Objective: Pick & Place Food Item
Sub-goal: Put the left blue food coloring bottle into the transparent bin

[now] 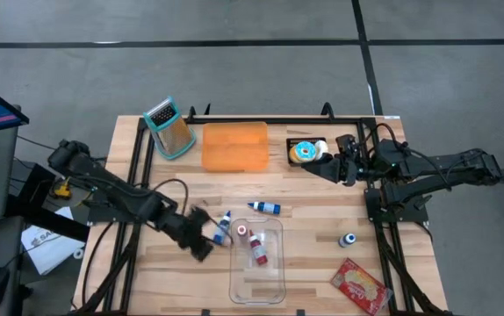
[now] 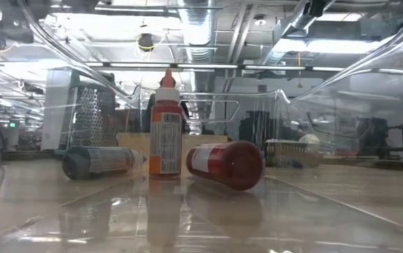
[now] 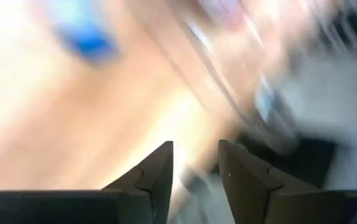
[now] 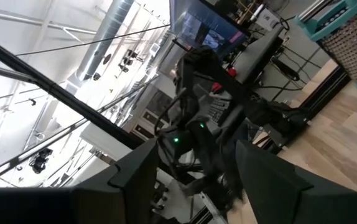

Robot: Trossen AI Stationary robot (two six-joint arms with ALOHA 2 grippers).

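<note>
A clear plastic tray (image 1: 258, 281) lies at the table's near middle. It holds a red bottle (image 1: 257, 250) lying flat and a red-orange bottle (image 2: 165, 126) standing upright. A blue bottle with a white label (image 1: 224, 228) lies at the tray's left rim, and another blue bottle (image 1: 265, 207) lies just beyond the tray. My left gripper (image 1: 205, 240) hovers left of the tray, blurred; its wrist view shows a gap between the fingers (image 3: 195, 163) and nothing plain in it. My right gripper (image 1: 327, 167) waits open at the far right, raised and pointing slightly upward (image 4: 197, 165).
At the far edge stand a teal-framed grater (image 1: 169, 127) and an orange cutting board (image 1: 234, 146). A round white-and-blue item (image 1: 306, 151) sits by my right gripper. A small blue-capped bottle (image 1: 347, 239) and a red packet (image 1: 361, 285) lie near the right front.
</note>
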